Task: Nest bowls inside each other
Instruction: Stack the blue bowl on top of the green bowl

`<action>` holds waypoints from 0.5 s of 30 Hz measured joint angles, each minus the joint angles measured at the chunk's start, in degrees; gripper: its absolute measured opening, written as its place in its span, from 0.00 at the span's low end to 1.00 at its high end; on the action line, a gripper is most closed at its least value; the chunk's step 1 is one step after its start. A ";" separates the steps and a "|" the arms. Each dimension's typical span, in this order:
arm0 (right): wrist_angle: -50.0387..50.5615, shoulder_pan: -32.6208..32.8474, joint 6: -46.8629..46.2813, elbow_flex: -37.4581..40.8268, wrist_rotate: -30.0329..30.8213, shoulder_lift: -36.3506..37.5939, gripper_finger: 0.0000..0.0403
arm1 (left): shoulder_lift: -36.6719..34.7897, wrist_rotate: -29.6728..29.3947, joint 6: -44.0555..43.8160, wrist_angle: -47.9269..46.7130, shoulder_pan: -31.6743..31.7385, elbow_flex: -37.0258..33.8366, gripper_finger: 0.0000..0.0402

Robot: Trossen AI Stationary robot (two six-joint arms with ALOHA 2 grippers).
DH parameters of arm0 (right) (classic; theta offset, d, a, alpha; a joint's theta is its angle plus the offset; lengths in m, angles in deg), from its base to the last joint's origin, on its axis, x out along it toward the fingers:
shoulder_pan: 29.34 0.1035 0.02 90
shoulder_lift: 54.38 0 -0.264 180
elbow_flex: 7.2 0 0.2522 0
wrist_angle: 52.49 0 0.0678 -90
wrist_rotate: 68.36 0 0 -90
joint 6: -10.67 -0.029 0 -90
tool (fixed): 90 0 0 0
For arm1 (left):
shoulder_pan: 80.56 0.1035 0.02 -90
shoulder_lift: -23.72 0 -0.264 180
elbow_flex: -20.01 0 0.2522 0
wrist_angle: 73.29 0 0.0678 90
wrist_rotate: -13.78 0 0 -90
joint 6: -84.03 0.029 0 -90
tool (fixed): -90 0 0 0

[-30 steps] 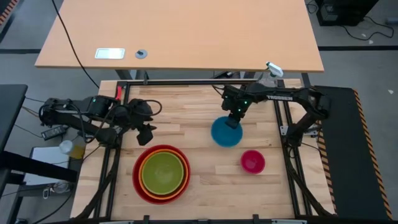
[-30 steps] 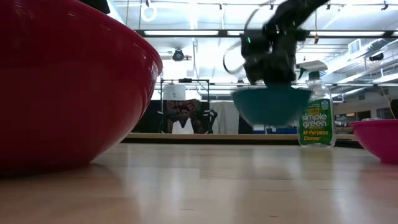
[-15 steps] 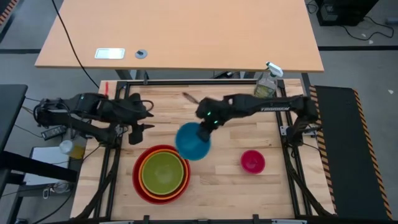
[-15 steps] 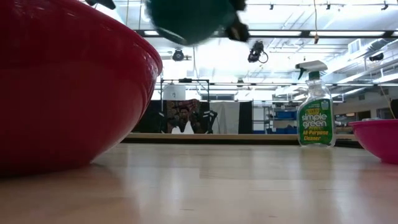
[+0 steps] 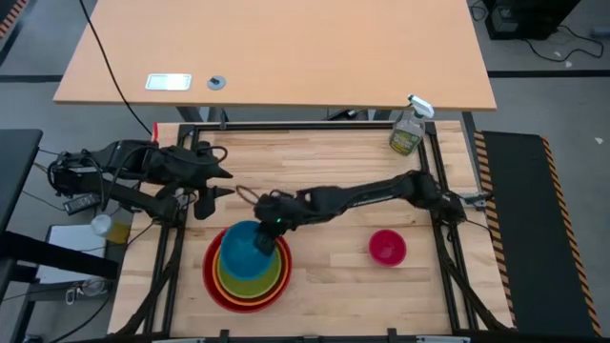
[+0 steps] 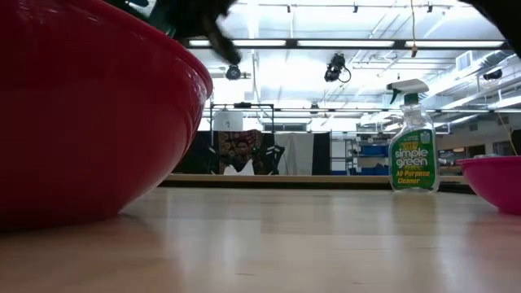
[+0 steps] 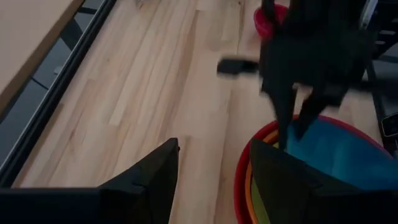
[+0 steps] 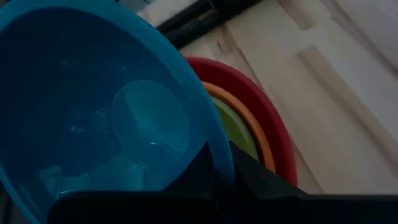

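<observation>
A red bowl (image 5: 212, 282) stands at the near left of the table with an orange bowl (image 5: 222, 277) and a lime green bowl (image 5: 276, 264) nested in it. The blue bowl (image 5: 246, 248) hangs tilted over this stack, and my right gripper (image 5: 271, 223) is shut on it. Whether it touches the green bowl, I cannot tell. A small pink bowl (image 5: 387, 248) rests on the table to the right. My left gripper (image 5: 219, 183) waits open at the table's left, beyond the stack. My right gripper pinches the blue bowl's rim (image 8: 219, 148) on the bowl's far right side, one finger inside the bowl and one outside. The fingers slant down from the table's far right. The bowl hangs tilted below them, over the stacked bowls.
A clear spray bottle (image 5: 408, 130) stands at the table's far right corner. Bare wood lies between the stack and the pink bowl (image 6: 493, 181). In the low view the red bowl (image 6: 81, 106) fills the left.
My right gripper has carried the blue bowl from the table's right middle toward the left and near edge, a little higher, until it hangs over the stacked bowls. My left gripper has drawn back slightly toward the far edge and rolled.
</observation>
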State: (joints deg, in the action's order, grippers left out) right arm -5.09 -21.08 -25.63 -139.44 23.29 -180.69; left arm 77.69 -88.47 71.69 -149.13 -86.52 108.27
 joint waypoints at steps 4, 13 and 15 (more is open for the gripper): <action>-1.48 0.24 0.79 0.11 0.22 -4.57 0.07 | -0.06 0.02 -1.44 -0.26 0.00 0.00 0.50; 1.75 1.33 -0.15 0.11 1.41 -6.76 0.07 | -0.13 0.08 -2.54 -2.51 0.00 0.00 0.50; 2.24 1.28 0.94 0.11 1.32 -6.67 0.07 | -0.13 0.07 -2.15 -2.62 0.00 0.00 0.50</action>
State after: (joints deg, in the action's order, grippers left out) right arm -2.85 -19.81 -24.69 -139.33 24.61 -187.36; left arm 77.56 -88.40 69.54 -151.76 -86.52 108.27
